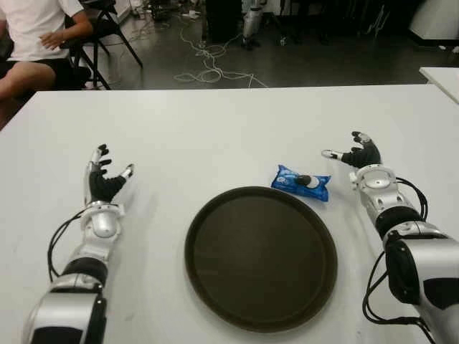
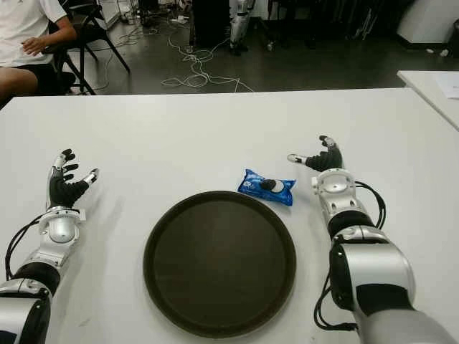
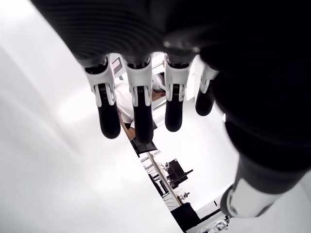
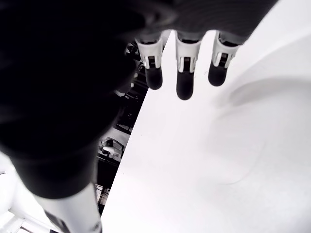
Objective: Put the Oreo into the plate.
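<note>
A blue Oreo packet (image 1: pixel 301 182) lies flat on the white table (image 1: pixel 229 122), just beyond the far right rim of a round dark plate (image 1: pixel 261 256). The plate holds nothing. My right hand (image 1: pixel 356 154) is a short way to the right of the packet, fingers spread, thumb pointing toward it, not touching it. In the right wrist view its fingers (image 4: pixel 183 73) hang straight over bare table. My left hand (image 1: pixel 106 172) is far to the left of the plate, fingers spread and holding nothing; its fingers (image 3: pixel 141 104) are straight in the left wrist view.
A seated person in a white shirt (image 1: pixel 32 36) is beyond the table's far left corner, beside a black chair (image 1: pixel 107 29). Cables (image 1: pixel 208 64) lie on the floor behind the table. Another white table edge (image 1: pixel 441 75) shows at the far right.
</note>
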